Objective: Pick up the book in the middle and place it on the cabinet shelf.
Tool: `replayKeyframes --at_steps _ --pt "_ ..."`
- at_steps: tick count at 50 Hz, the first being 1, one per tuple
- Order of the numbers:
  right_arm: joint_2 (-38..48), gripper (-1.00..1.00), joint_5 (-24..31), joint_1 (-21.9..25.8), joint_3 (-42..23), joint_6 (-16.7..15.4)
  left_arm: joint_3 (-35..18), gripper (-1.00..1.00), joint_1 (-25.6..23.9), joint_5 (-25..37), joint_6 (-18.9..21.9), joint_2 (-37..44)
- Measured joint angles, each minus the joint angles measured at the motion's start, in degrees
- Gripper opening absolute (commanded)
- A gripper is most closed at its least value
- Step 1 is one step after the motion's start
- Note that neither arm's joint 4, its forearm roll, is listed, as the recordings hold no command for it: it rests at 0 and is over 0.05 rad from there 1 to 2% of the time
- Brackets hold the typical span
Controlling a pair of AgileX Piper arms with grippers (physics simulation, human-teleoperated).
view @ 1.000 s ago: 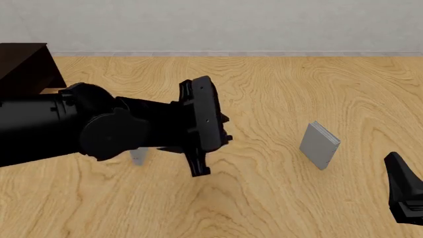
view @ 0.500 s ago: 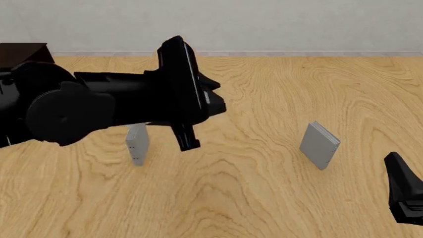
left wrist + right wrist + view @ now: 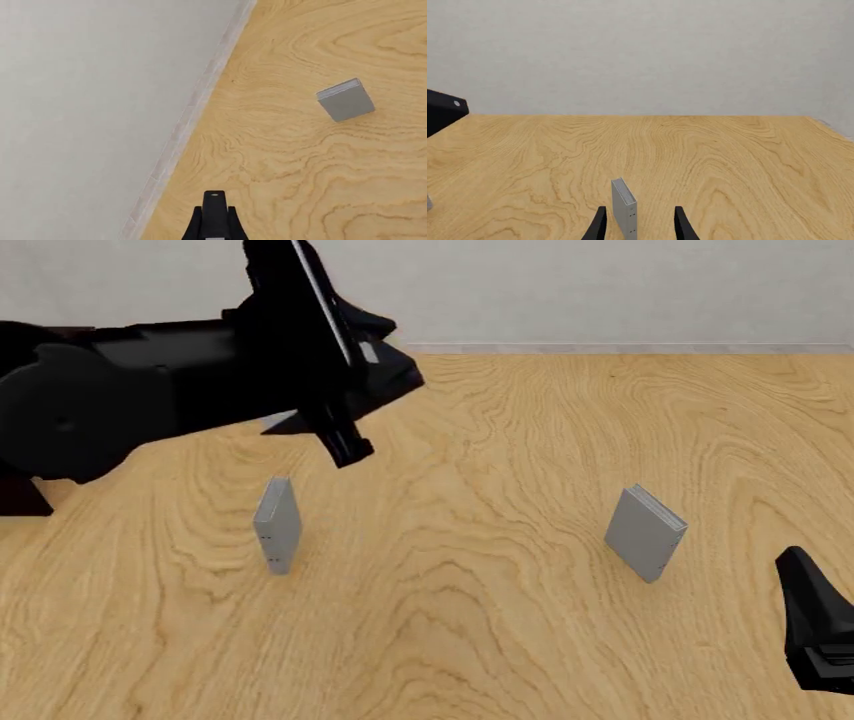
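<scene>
The black book [image 3: 304,310] hangs in the air at the back left, edge-on and nearly upright, with my left gripper [image 3: 340,375] shut on it. In the left wrist view only a narrow black edge of the book [image 3: 214,200] shows between the fingers [image 3: 195,227]. The dark cabinet [image 3: 20,498] is almost wholly hidden behind my left arm. My right gripper [image 3: 811,625] stays low at the front right, open with nothing between its fingers [image 3: 598,225].
Two thin grey books stand upright on the wooden table. One grey book [image 3: 276,525] is left of centre, below the raised arm. The other grey book [image 3: 646,533] [image 3: 624,207] [image 3: 345,100] stands ahead of the right gripper. A pale wall lies behind.
My left arm has risen and swung back and to the left with the black book, uncovering the left grey book. The right gripper has not moved.
</scene>
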Motion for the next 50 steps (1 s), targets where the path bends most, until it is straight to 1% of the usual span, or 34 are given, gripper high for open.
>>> replayKeyframes --at_steps 7,24,50 --pt "0.0 1.0 0.0 0.0 0.0 -0.01 0.49 -1.0 2.22 -2.25 0.18 -0.31" --pt "0.0 1.0 0.0 0.0 0.0 0.0 1.99 -1.0 7.94 -7.96 2.42 -0.2" --pt "0.0 1.0 0.0 0.0 0.0 0.0 3.54 -1.0 15.74 -13.33 8.15 -0.99"
